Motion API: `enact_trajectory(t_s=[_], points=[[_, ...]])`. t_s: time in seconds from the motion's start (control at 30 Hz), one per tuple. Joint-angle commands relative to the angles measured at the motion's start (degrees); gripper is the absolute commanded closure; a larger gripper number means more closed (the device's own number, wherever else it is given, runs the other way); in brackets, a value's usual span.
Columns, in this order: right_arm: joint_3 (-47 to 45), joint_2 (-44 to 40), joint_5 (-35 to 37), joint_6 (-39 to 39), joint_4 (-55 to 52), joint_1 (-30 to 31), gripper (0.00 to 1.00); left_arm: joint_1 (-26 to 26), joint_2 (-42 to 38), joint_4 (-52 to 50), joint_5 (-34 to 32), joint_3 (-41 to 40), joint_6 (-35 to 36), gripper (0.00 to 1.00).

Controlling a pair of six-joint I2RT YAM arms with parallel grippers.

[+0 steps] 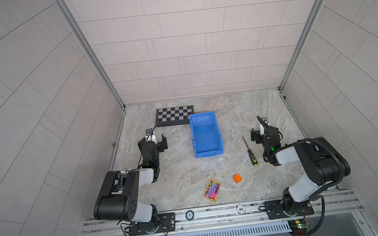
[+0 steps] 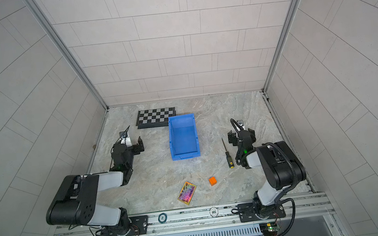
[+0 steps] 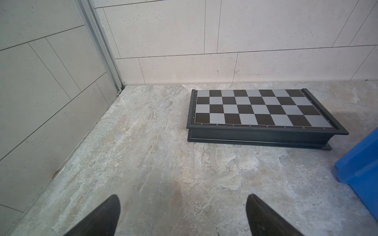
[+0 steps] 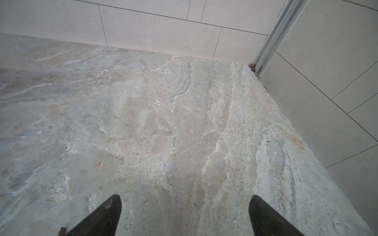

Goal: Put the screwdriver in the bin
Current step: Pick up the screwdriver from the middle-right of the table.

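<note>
The screwdriver point(image 1: 249, 151) point(image 2: 227, 155) lies flat on the stone table, its thin shaft toward the back wall and its yellow-capped black handle toward the front. The blue bin point(image 1: 193, 136) point(image 2: 171, 138) stands empty at mid-table, left of the screwdriver; a corner of the bin point(image 3: 360, 163) shows in the left wrist view. My right gripper point(image 1: 262, 132) point(image 2: 241, 134) point(image 4: 185, 197) hovers open just right of the screwdriver's shaft, holding nothing. My left gripper point(image 1: 158, 140) point(image 2: 135, 145) point(image 3: 183, 197) is open and empty, left of the bin. Only the right wrist view shows the screwdriver, just the tip of its shaft.
A folded black-and-grey chessboard point(image 1: 174, 115) point(image 3: 259, 108) lies behind the bin's back left corner. An orange cube point(image 1: 237, 178) and a shiny holographic card point(image 1: 212, 189) lie near the front edge. Two poker chips point(image 1: 189, 214) sit on the front rail. Walls enclose three sides.
</note>
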Motion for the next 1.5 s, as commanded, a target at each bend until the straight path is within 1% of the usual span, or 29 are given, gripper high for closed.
enact_trajectory(t_s=[0.0,0.7,0.8,1.13,1.2,1.33,1.37,1.43,1.47], points=[[0.23,-0.36,-0.16,-0.95,1.08,-0.25,0.01,0.20,0.03,0.77,0.16,0.71,0.39,0.01],[0.30,-0.39,-0.16,-0.88,1.06,-0.26,0.01,0.57,-0.29,1.04,0.43,0.45,0.15,0.01],[0.55,-0.43,-1.50,-0.79,0.51,-0.53,0.01,0.57,-0.22,1.04,0.42,0.45,0.13,0.01],[0.48,-0.35,-1.56,-0.87,0.67,-0.53,0.01,0.57,-0.66,1.36,0.67,0.31,0.12,0.01],[0.48,-0.32,-1.53,-0.87,0.65,-0.48,0.01,0.57,-2.49,-4.60,1.42,2.75,0.46,0.00],[0.66,-0.71,-1.77,-0.81,0.01,-0.56,0.01,0.57,-5.07,-26.95,-0.11,14.21,-1.03,0.01],[1.01,-1.32,-1.83,-0.81,-1.22,-0.54,0.01,0.57,-5.60,-30.31,0.47,16.04,-1.64,0.01],[3.17,-4.09,-0.98,-0.44,-7.60,-0.58,0.01,0.50,-8.37,-31.82,3.61,17.38,-3.76,0.00],[5.10,-6.09,-0.17,0.22,-13.32,-0.58,0.01,0.49,-10.02,-31.03,4.90,17.33,-4.84,0.01]])
